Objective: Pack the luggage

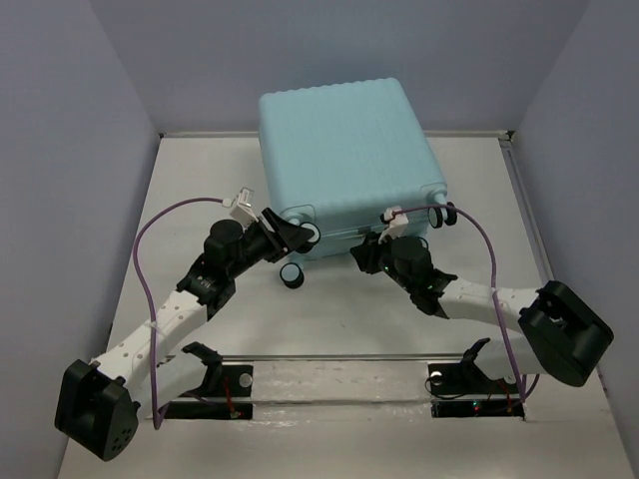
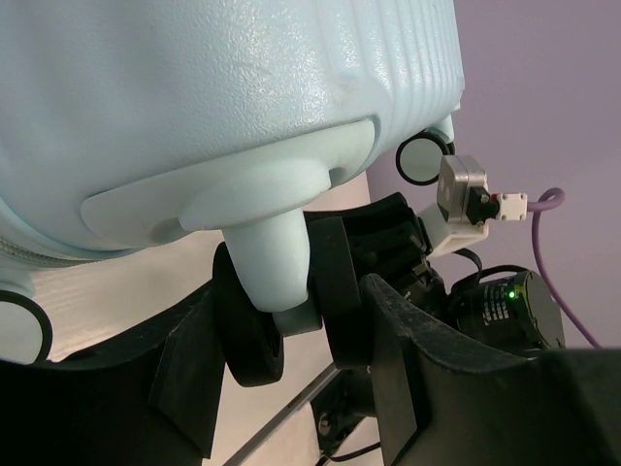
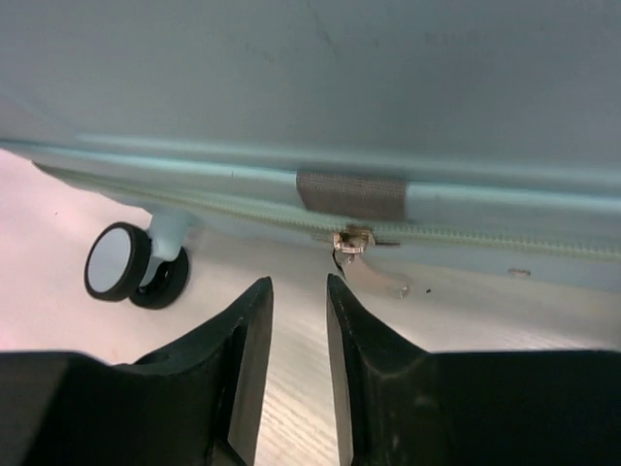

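The luggage (image 1: 344, 165) is a pale mint-blue ribbed suitcase. It lies closed on the table, wheels towards the arms. My left gripper (image 1: 297, 235) is at its near left corner. In the left wrist view the gripper (image 2: 291, 311) is closed around a black double wheel (image 2: 247, 335) under the shell (image 2: 194, 107), one finger on each side. My right gripper (image 1: 369, 249) is at the near edge, right of middle. In the right wrist view it (image 3: 299, 283) has a narrow empty gap, just short of the metal zipper pull (image 3: 354, 254) on the zip line.
Another wheel (image 1: 292, 275) rests on the table below the left corner, and it shows in the right wrist view (image 3: 121, 264). Two wheels (image 1: 439, 217) stick out at the right corner. Purple cables (image 1: 150, 239) loop off both arms. A rail (image 1: 329, 357) runs along the near edge.
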Controlling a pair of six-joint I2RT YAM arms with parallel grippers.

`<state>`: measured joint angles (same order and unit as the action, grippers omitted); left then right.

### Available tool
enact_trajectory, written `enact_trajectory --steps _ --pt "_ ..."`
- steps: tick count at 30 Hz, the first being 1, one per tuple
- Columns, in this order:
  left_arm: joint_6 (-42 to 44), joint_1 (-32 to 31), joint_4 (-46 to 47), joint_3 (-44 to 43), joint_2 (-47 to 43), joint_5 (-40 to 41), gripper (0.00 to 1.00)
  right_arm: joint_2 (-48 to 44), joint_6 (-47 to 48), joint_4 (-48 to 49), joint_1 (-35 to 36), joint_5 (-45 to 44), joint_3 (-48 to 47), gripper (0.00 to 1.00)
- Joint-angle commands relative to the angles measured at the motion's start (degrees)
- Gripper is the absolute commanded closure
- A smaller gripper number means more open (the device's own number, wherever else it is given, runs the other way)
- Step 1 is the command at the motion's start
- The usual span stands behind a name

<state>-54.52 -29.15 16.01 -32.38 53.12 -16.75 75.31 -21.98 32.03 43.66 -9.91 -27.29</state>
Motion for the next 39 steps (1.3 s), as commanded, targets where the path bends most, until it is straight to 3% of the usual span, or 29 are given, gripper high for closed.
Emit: enact_trajectory --steps 1,6,10,12,20,25,29,35,39 --pt "5.83 -0.74 16.60 -2.69 -4.08 -4.96 0.94 2.56 4.22 -3.99 0.55 -3.36 -5.66 0.64" --pt "6.09 -0.74 16.34 -2.78 -4.26 -5.04 0.94 3.70 3.87 -6.80 0.55 -7.56 -7.95 0.68" --pt "6.18 -0.74 16.16 -2.78 -4.43 -5.04 0.94 3.44 3.70 -8.30 0.55 -10.12 -8.31 0.81" --pt "6.18 -0.74 16.16 -2.78 -4.34 -5.04 0.94 3.35 3.70 -8.74 0.55 -10.39 -8.57 0.93" --pt "6.27 -0.74 16.16 -2.78 -4.52 -5.48 0.94 2.74 3.87 -9.00 0.55 -8.29 -8.40 0.93" --pt "6.10 -0.74 17.47 -3.74 -2.42 -6.71 0.94 2.12 2.03 -7.43 1.59 -1.96 -9.18 0.93" --pt "3.99 -0.74 20.28 -5.32 0.57 -8.12 0.94 8.52 0.71 -3.21 11.25 -2.04 -14.35 0.93" --pt "-0.05 -0.74 23.54 -8.31 2.25 -10.49 0.94 27.42 -3.94 17.76 25.40 5.16 -30.07 0.93" --pt "-1.46 -0.74 23.10 -9.72 0.85 -11.72 0.94 31.83 -8.08 28.33 26.48 8.68 -31.95 0.93"
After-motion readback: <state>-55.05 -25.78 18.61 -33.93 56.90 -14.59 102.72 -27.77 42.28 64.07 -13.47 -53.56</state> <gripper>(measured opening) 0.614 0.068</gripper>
